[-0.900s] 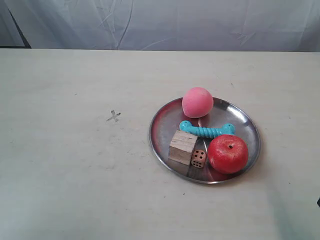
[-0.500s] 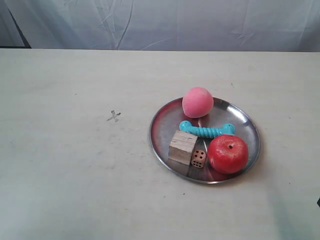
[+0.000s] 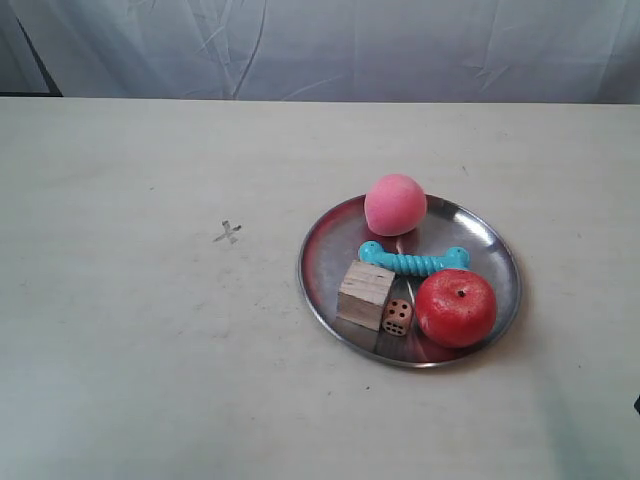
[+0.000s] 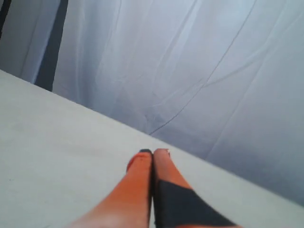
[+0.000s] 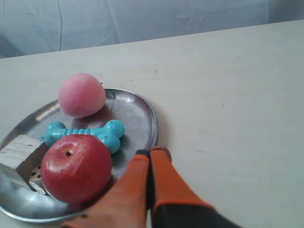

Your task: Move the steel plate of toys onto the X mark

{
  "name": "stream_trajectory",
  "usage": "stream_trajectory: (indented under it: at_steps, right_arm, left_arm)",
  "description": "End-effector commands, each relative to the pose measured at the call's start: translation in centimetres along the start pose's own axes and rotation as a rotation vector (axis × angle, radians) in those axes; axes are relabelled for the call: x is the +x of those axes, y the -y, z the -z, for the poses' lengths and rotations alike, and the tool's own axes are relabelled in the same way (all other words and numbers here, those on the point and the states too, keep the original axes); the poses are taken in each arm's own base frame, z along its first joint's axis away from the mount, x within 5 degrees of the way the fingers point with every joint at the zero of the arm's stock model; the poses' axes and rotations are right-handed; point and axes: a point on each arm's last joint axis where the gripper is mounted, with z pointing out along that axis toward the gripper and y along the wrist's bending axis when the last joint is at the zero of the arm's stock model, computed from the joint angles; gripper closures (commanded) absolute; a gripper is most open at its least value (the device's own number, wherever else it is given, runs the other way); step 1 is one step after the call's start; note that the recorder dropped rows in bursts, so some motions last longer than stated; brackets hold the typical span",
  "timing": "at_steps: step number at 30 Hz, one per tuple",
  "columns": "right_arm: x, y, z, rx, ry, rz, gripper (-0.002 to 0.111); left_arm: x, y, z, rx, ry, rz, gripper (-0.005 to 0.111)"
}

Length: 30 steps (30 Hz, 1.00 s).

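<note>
The steel plate (image 3: 325, 250) rests on the table right of centre, holding the pink ball (image 3: 395, 204), teal bone (image 3: 414, 262), wooden cube (image 3: 365, 294), die (image 3: 397, 317) and red apple (image 3: 456, 307). The grey X mark (image 3: 228, 233) lies on the table to the plate's left. In the right wrist view my right gripper (image 5: 151, 153) is shut and empty, its tips at the plate's rim (image 5: 153, 118) beside the apple (image 5: 76, 167); the ball (image 5: 81, 95), bone (image 5: 85, 133) and cube (image 5: 20, 155) show there too. My left gripper (image 4: 153, 153) is shut over bare table. No arm shows in the exterior view.
A pale cloth backdrop (image 3: 330, 45) hangs behind the table's far edge. A small dark object (image 3: 637, 404) sits at the exterior view's right border. The table surface (image 3: 130, 340) around the X mark is bare.
</note>
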Motion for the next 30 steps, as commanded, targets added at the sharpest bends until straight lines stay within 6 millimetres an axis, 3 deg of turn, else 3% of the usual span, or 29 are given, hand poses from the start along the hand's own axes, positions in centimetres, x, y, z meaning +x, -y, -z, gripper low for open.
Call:
stream_trajectory:
  at_steps: [1,8,13,20,21,24,30]
  right_arm:
    - [0.0,0.1,0.0,0.008,0.012,0.003,0.108]
    - [0.0,0.1,0.0,0.008,0.012,0.003,0.108]
    - [-0.1,0.1,0.0,0.009,0.017,0.002,0.108]
    - [-0.9,0.1,0.1,0.016,0.102,-0.024,0.108]
    - [-1.3,0.0,0.1,-0.015,0.155,-0.19,0.108]
    - [-1.9,-0.1,0.2,-0.053,0.218,-0.435,0.108]
    - [-3.6,1.4,0.9,0.025,0.457,-0.629,0.108]
  left_arm:
    - [-0.9,-0.1,0.1,0.002,0.117,0.136,0.107]
    - [-1.6,-0.5,0.2,-0.004,0.201,0.394,0.107]
    - [-1.7,-0.3,0.2,0.004,0.186,0.42,0.107]
    - [-5.6,2.5,0.1,0.066,0.15,0.276,0.107]
    - [-6.6,3.1,-1.1,0.04,0.103,0.234,0.107]
    - [-7.3,3.6,-4.0,-0.022,-0.042,0.173,0.107]
    - [-7.8,5.4,-10.6,-0.043,-0.471,0.003,0.107]
